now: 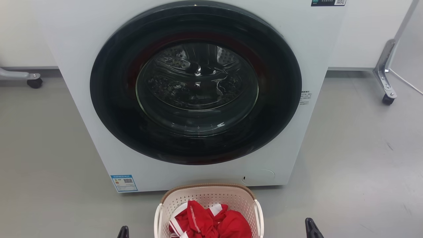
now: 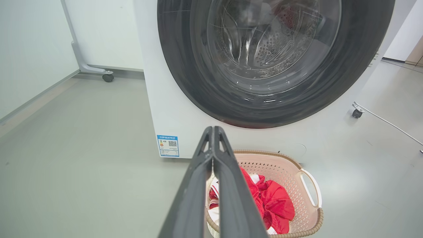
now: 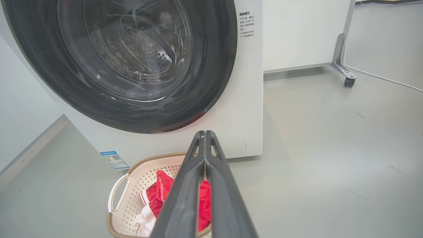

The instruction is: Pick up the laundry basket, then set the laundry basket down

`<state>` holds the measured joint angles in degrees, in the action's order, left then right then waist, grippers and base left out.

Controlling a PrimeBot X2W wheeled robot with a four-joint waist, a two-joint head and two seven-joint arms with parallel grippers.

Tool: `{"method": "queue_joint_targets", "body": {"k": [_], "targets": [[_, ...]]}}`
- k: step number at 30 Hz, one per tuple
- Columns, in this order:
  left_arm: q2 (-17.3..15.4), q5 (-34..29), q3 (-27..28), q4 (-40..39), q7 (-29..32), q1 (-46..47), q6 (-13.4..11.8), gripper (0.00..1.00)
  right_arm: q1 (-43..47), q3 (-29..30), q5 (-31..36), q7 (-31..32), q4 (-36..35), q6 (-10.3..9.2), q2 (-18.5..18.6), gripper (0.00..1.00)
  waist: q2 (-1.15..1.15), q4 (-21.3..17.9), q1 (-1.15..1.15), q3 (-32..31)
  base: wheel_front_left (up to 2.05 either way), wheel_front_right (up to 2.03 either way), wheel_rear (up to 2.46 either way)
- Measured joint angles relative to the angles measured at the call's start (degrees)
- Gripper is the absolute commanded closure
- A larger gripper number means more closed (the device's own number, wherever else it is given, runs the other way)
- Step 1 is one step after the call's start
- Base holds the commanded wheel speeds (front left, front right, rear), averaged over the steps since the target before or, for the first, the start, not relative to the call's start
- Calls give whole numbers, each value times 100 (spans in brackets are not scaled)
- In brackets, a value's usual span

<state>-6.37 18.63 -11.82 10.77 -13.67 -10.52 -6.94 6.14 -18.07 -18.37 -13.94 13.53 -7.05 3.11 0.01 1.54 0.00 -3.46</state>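
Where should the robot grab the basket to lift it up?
By its white side handles: left pincer on the left handle, right pincer on the right handle, each from its own side. The handles are open loops standing off the laundry basket, and the pincers, both shut, flank it.

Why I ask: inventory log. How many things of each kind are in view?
Washing machine: 1
Laundry basket: 1
Heap of red clothing: 1
Caster wheels: 2
Tools: 2 (left tool, right tool)
Total: 7
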Motion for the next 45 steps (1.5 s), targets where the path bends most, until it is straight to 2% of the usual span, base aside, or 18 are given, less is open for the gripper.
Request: {"method": "queue_joint_targets", "body": {"k": [5,6,45], "targets": [[15,339,91,26,104,12,83,100,-10,133,-325,89,5,59,-3,100,0,-10,0,24,0,0,0],[30,633,154,45,162,50,132,100,-51,214,-567,177,16,109,-4,100,0,-15,0,35,0,0,0],[183,3600,854,304,1025,676,695,100,-478,1283,-3642,1045,168,668,-36,100,0,-78,0,180,0,0,0]]}}
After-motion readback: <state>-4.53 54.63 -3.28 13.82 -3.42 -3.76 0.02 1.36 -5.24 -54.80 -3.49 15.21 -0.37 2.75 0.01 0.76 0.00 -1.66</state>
